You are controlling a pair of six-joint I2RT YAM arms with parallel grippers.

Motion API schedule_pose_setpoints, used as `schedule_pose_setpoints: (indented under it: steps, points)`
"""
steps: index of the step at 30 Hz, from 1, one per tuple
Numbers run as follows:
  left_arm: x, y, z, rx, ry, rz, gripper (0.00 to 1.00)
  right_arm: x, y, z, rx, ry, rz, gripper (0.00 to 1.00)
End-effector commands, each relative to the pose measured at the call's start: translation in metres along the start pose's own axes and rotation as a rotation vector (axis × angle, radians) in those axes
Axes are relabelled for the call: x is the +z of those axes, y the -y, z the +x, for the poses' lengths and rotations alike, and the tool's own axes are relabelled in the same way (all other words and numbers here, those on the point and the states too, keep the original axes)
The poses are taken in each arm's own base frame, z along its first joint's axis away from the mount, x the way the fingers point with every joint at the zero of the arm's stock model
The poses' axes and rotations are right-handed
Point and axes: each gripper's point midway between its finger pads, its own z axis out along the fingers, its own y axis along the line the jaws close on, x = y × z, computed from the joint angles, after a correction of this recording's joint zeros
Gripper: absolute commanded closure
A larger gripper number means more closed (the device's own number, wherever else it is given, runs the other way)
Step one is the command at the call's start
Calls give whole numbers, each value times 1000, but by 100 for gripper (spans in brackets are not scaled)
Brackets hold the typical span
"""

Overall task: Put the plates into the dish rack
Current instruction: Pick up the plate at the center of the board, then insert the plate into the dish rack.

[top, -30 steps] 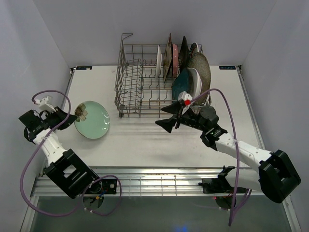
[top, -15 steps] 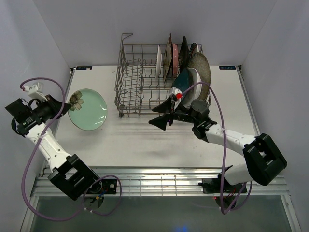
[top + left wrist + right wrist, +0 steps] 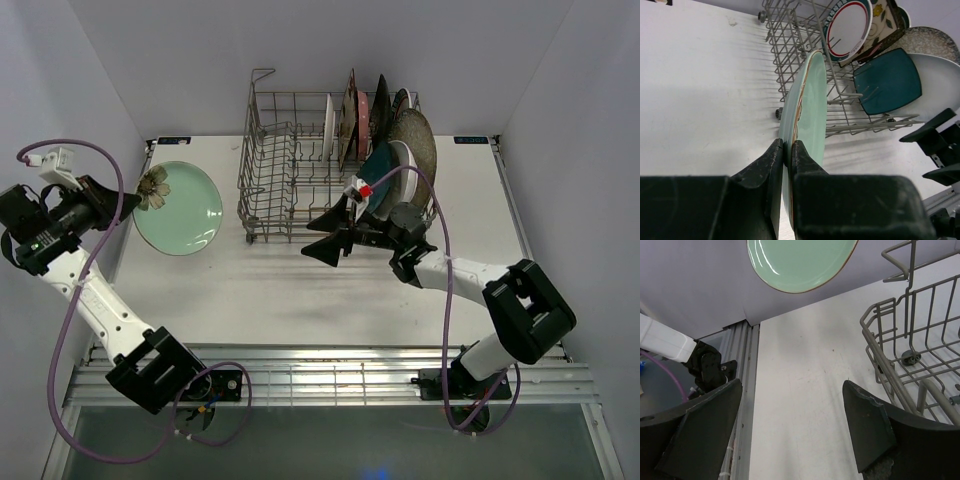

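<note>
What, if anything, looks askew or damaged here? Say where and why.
Nothing is spilled or broken. In the dish rack, the plates crowd the right end, tilted and overlapping rather than evenly spaced. One finger of the right gripper has a ragged-looking edge.

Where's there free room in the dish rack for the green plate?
The dish rack is bare in its left half, from its left end wall to the white red-rimmed plate. Its right half is crowded with plates.
</note>
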Motion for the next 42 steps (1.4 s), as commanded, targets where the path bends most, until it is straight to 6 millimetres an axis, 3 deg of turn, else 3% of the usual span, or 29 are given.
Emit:
schedule_pose_setpoints:
  steps: [1, 9, 12, 18, 24, 33, 42]
  points:
    - [-15, 56, -20, 39, 37, 169, 100, 11, -15, -28, -35, 76, -97, 13]
    - [-25, 85, -33, 46, 44, 262, 100, 17, -11, -28, 8, 75, -103, 1]
    - [-27, 96, -32, 23, 35, 313, 100, 19, -10, -29, 18, 84, -105, 5]
    - [-11, 117, -25, 8, -28, 377, 100, 28, -12, -36, 78, 114, -154, 5]
    - [5, 135, -29, 9, -60, 408, 100, 52, -1, -49, 133, 104, -135, 5]
    - [24, 140, -26, -3, -97, 459, 100, 68, -6, -67, 179, 104, -182, 3]
    - [30, 152, -19, 12, -109, 494, 100, 77, 0, -76, 225, 95, -130, 1]
